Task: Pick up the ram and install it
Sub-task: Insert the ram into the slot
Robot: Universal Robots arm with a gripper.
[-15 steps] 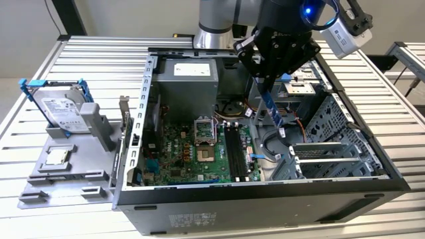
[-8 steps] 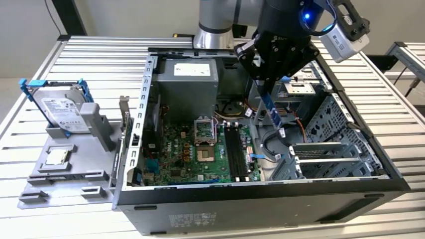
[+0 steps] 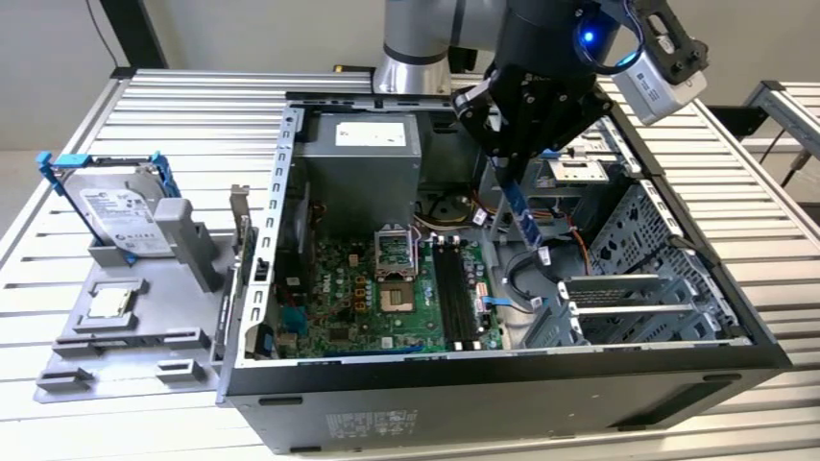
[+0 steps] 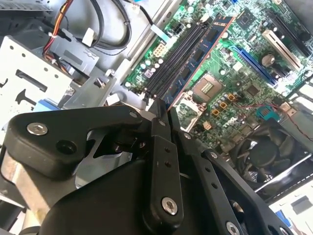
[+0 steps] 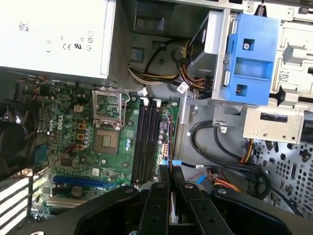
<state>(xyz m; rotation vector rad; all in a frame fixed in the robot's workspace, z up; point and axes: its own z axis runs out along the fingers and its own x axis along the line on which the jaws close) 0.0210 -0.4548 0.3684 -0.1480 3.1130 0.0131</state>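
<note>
My gripper (image 3: 508, 158) hangs above the open computer case, shut on the ram (image 3: 519, 211). The ram is a slim blue-green stick that points down from the fingers toward the motherboard. In the second wrist view the ram (image 4: 200, 54) runs out from the closed fingertips (image 4: 157, 122), over the board and alongside the black slots (image 4: 173, 61). In the first wrist view I see the ram (image 5: 169, 142) edge-on, just beside the slots (image 5: 146, 142) and above the board. The black slots (image 3: 448, 283) lie in the exterior view's left of the stick's lower end.
A hard drive in a blue frame (image 3: 122, 211) and a small square silver chip (image 3: 109, 303) rest on a grey holder outside the case. Inside are the power supply (image 3: 365, 154), CPU socket (image 3: 395, 274), loose cables (image 5: 230, 147), a blue drive bracket (image 5: 252, 58) and a fan (image 4: 266, 147).
</note>
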